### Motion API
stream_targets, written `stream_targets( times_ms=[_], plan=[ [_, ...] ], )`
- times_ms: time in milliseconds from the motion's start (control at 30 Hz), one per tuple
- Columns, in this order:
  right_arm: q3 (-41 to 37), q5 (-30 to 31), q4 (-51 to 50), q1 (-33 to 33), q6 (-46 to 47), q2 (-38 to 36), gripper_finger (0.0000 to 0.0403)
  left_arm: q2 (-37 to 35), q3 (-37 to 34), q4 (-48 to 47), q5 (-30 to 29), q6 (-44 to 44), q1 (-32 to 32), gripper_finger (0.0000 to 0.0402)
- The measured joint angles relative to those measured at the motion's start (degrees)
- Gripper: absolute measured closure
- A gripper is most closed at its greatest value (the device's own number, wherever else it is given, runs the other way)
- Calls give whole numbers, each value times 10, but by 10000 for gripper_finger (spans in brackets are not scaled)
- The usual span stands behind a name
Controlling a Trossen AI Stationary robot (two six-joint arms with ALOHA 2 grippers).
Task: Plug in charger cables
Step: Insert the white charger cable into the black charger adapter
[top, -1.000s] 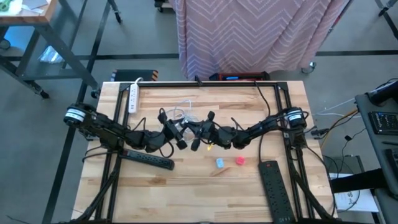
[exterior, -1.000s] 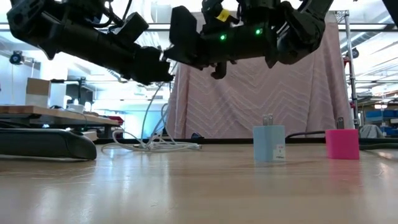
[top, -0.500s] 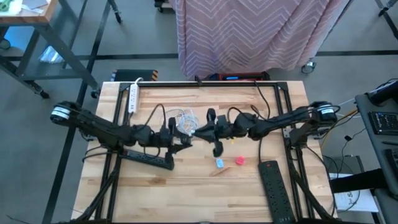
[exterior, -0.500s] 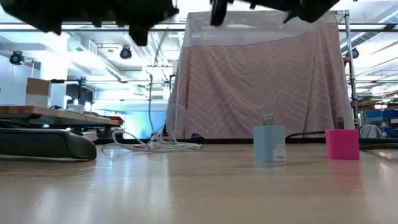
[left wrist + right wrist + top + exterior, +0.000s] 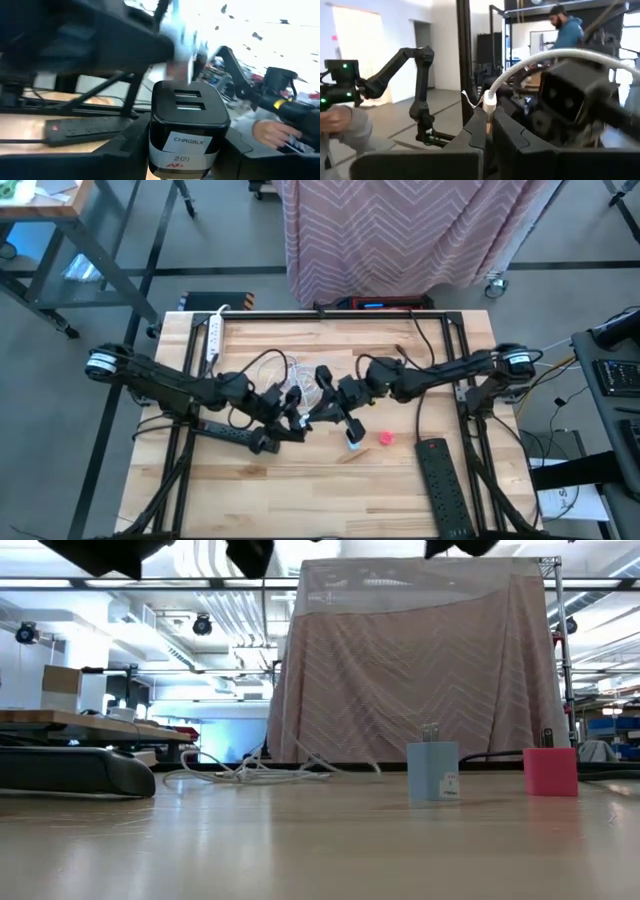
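Note:
My left gripper (image 5: 186, 147) is shut on a black charger block (image 5: 187, 115) with two ports. It hangs above the table's middle (image 5: 291, 420), facing my right gripper (image 5: 318, 412). My right gripper (image 5: 490, 127) is shut on one of the white charger cables (image 5: 545, 57). The other white cables lie in a loose pile (image 5: 298, 373) on the table. A light blue plug block (image 5: 432, 772) and a pink one (image 5: 550, 772) stand upright on the table, near my right gripper. My left gripper pinches the black block by two opposite sides (image 5: 154, 135) between its two fingers. The port face points away from the wrist. The block is lifted clear of the table. My right gripper pinches the white cable just behind its end connector (image 5: 490, 104) between its fingers. The cable arcs away from the fingers, slack.
One black power strip (image 5: 238, 436) lies under my left arm and another (image 5: 441, 480) at the near right. A white power strip (image 5: 213, 335) lies at the far left. A person (image 5: 567, 30) stands in the room beyond the table.
Both grippers have risen out of the low view's top. My right gripper has gone toward the near edge, and my left gripper a little toward the near edge. They now face each other closely. A loop of the white cable has spread out along the table.

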Motion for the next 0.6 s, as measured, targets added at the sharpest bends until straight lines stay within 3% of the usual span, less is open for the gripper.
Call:
stream_targets(
  times_ms=[133, 367, 600],
  plan=[
    [43, -15, -66, 0, -12, 30, 400, 22, 7, -2, 37, 2, 0, 265],
    [58, -125, -98, -2, -18, 39, 400, 21, -4, -4, 83, 54, 0, 264],
    [56, -135, -97, -3, -24, 46, 400, 23, -8, -15, 98, 96, -1, 268]
  ],
)
